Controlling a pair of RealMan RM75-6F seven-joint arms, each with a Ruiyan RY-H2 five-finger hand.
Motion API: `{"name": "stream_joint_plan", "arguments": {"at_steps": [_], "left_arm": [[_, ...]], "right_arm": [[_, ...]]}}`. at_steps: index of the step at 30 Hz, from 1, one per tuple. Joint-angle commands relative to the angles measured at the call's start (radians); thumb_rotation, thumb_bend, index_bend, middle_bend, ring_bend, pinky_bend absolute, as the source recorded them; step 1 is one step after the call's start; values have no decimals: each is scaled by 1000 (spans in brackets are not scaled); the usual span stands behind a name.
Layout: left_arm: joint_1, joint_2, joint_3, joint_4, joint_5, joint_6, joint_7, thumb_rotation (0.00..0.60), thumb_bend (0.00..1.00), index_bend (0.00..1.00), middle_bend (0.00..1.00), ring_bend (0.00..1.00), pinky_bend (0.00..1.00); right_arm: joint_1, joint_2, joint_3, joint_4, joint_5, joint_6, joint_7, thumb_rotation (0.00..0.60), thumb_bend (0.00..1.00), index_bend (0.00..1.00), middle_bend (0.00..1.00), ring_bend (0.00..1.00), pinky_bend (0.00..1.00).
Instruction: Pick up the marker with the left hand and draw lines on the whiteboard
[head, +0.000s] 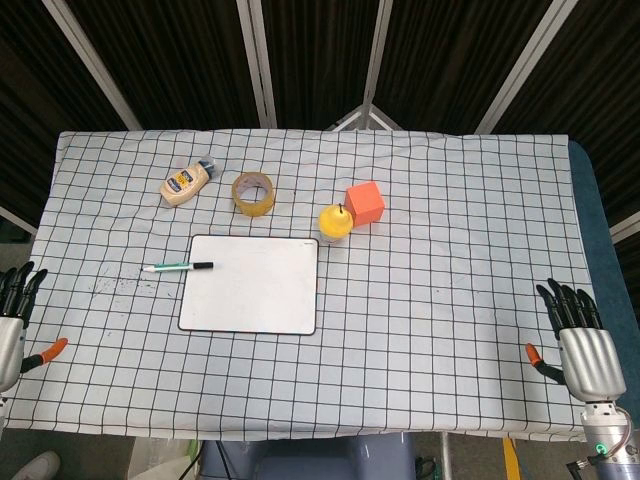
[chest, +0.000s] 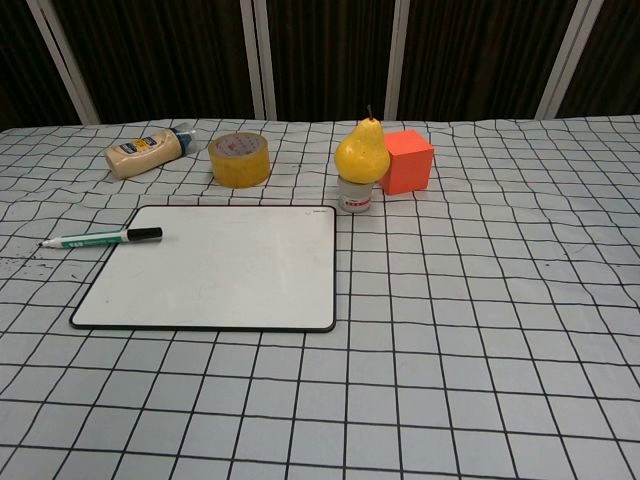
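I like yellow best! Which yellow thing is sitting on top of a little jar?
The yellow pear. It stands on a small white jar, while the yellow tape roll rests straight on the tablecloth.

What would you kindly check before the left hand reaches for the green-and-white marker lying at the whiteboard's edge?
1. Left hand free, holding nothing, fingers apart: ok.
2. Green-and-white marker with black cap reachable, lying flat, cap end resting on the board's left edge: ok.
3. Cap removed for drawing: not ok, the cap is on.
4. White rectangular whiteboard blank and unobstructed: ok.
5. Right hand clear of the work area, at the table's right edge: ok.
6. Yellow tape roll and squeeze bottle clear of the approach path: ok.
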Motion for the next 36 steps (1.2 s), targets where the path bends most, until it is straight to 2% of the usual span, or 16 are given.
{"name": "stream_joint_plan", "arguments": {"at_steps": [1, 6, 11, 16, 19, 24, 29, 36], "left_arm": [[-4, -2, 0, 0, -5, -9, 5, 600, 48, 0, 0, 0, 0], [-9, 0, 0, -16, -25, -34, 12, 600, 49, 0, 0, 0, 0], [-30, 7, -23, -64, -64, -70, 33, 600, 88, 11, 0, 0, 3], [-100, 7, -93, -122, -164, -163, 87, 600, 178, 224, 0, 0, 73], [-159, -15, -139, -130, -237, -232, 147, 600, 214, 303, 12, 0, 75], [-258, -74, -198, -102, -357, -331, 272, 600, 297, 396, 39, 0, 75], [-353, -157, -248, -41, -491, -406, 383, 600, 365, 440, 49, 0, 75], [-462, -280, -278, 79, -647, -461, 509, 600, 434, 489, 56, 0, 75]], "right_arm": [[-1, -4, 4, 2, 3, 6, 1, 600, 325, 0, 0, 0, 11], [-5, -11, 9, 5, 0, 21, 22, 600, 324, 0, 0, 0, 11], [-2, -9, 8, 6, 1, 10, 35, 600, 325, 0, 0, 0, 11], [3, -4, 8, 1, 4, -2, 54, 600, 325, 0, 0, 0, 11], [5, -4, 7, -1, 1, -6, 57, 600, 324, 0, 0, 0, 11], [6, -2, 7, -3, 3, -10, 66, 600, 324, 0, 0, 0, 11], [6, 1, 11, -4, 13, -13, 87, 600, 324, 0, 0, 0, 11], [10, 6, 13, -4, 15, -21, 108, 600, 324, 0, 0, 0, 11]]}}
